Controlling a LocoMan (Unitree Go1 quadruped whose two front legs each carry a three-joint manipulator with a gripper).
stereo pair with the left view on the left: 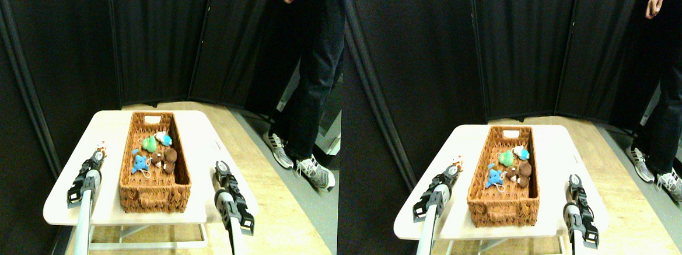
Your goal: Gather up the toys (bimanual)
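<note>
The wicker basket (154,162) sits lengthwise mid-frame on the white table (70,194), already holding a blue toy (139,163), a green toy (150,143), a white-teal toy (164,137) and two brown toys (166,159). One orange toy (101,149) remains outside, left of the basket, right at the left gripper (96,157), probably the next pick. Whether either gripper, left or right gripper (221,169), is open I cannot tell. A person (311,74) waits upper right.

Stereo cam sits behind and above both pincers, facing fwd and down; long woven brown wicker basket (156,162) mid-distance between them. Halves overlap almost fully.
</note>
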